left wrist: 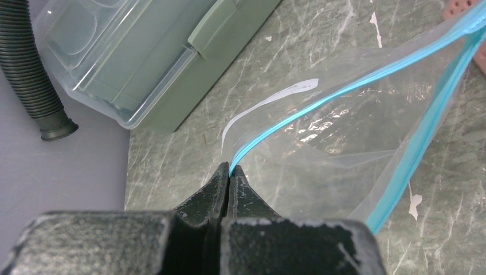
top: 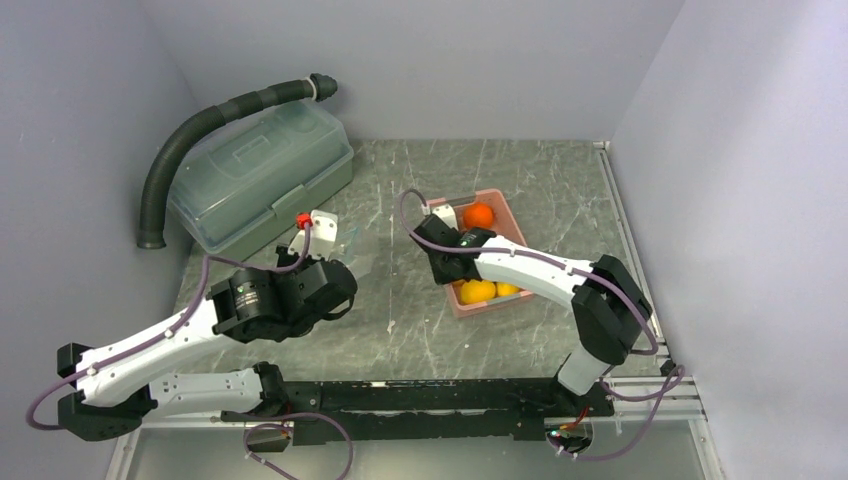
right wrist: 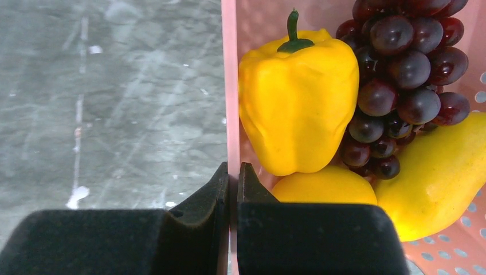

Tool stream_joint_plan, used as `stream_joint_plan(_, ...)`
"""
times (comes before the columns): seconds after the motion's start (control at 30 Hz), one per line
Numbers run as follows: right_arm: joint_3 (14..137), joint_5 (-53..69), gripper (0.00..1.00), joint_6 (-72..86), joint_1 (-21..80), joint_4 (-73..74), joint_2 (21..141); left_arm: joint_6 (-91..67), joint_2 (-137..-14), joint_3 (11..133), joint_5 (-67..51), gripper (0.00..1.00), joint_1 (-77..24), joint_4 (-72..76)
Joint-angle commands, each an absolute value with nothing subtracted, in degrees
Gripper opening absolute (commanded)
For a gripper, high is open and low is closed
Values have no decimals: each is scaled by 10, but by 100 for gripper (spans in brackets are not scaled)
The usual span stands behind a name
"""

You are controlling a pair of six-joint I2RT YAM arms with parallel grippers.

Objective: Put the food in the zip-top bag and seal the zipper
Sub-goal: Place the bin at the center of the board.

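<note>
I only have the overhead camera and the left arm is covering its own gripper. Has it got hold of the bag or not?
Observer: Yes. The left gripper is shut on the teal zipper at one end of the zip-top bag.
Operator: And the right one, is it on a fruit?
Observer: No. The right gripper is shut on the side wall of the pink basket, with one finger inside and one outside.
Operator: What is hidden under that arm?
Observer: A yellow pepper and a dark grape bunch lie in the basket.
</note>
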State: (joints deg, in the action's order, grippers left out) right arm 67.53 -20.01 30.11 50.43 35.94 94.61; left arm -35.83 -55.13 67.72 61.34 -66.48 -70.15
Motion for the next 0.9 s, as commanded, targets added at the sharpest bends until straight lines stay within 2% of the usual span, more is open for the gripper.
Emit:
stream_joint_plan(0.0,649,-236,0,289,484,354,910,-380,-555,681,634,0,-667,-711)
stream_joint_plan(0.4,586,-192,0,276,436,318,873,-375,-566,680,632,0,-667,-706)
stream_joint_plan(0.57,594,-179,39,286,436,321,849,-379,-576,681,627,0,-667,-707)
stream_joint_plan(0.63,599,-174,49,290,436,326,838,-379,-580,683,623,0,-667,-706)
stream_joint_plan(0.7,602,-170,53,295,436,332,823,-379,-585,684,618,0,-667,-704)
stream_joint_plan(0.87,601,-142,56,303,439,336,768,-366,-619,692,600,0,-666,-691)
